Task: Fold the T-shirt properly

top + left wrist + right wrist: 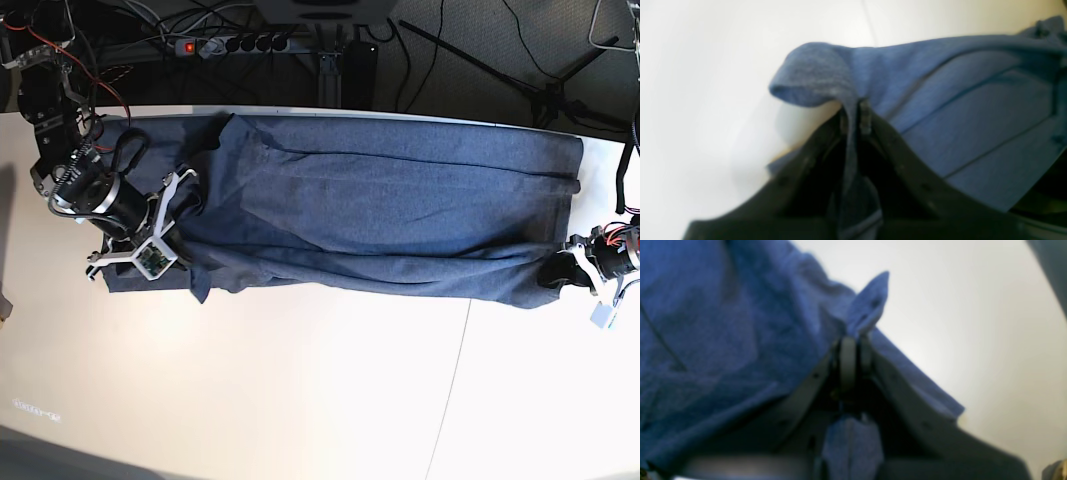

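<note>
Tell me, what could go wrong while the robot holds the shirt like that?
1. Each arm pinches only a small tuck of the heathered blue-grey cotton T-shirt; the cloth might slip out of the left gripper or right gripper.
2. The near edge looks rumpled, so those wrinkles could get folded in.

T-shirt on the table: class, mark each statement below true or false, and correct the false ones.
1. The T-shirt is blue-grey. True.
2. The left gripper is open and holds nothing. False: it is shut on a fold of the shirt.
3. The right gripper pinches shirt fabric. True.
4. The shirt is folded into a small square. False: it lies stretched long across the white table.
5. A power strip lies beyond the table's far edge. True.
</note>
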{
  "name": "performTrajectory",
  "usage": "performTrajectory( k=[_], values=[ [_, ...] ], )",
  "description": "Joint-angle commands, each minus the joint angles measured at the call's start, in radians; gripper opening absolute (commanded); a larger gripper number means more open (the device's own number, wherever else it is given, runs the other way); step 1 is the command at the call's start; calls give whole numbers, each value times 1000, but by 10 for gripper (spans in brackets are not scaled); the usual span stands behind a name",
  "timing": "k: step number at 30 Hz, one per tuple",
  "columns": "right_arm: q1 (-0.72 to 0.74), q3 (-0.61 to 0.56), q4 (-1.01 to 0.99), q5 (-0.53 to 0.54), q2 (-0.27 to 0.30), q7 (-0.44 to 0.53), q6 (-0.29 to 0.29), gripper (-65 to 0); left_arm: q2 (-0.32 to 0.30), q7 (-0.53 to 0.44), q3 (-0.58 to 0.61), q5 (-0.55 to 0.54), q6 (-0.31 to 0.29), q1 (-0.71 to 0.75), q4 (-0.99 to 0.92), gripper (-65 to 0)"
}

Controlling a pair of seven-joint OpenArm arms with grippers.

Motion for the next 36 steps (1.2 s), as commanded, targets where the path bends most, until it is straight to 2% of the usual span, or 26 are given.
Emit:
performTrajectory(
  k=[1,8,19,22,27,29,33,35,36],
  values=[
    [-7,29,25,3,18,19,76,-650,-34,-24,-7,-13,-17,-8,26,-650],
    [-147,135,152,24,17,19,76,-650,-90,-48,-27,19,-17,86,164,-650],
    [-263,192,218,23,16,8,76,-650,-95,-40,-28,23,-17,171,272,-650],
    [-262,192,209,23,17,-17,76,-650,-94,-10,-28,19,-17,181,272,-650],
    [-262,192,174,24,16,-26,76,-650,-95,109,-28,-18,-17,182,272,-650],
    [-262,192,164,25,14,-26,76,-650,-94,128,-28,-39,-17,184,272,-594],
    [-262,192,142,54,14,-26,76,-642,-95,156,-27,-41,-17,184,272,-395],
    [-262,192,131,58,14,-26,76,-483,-95,156,-28,-41,-17,183,272,-342],
    [-262,192,126,69,14,-26,76,-402,-95,155,-28,-38,-17,183,272,-340]
  ],
)
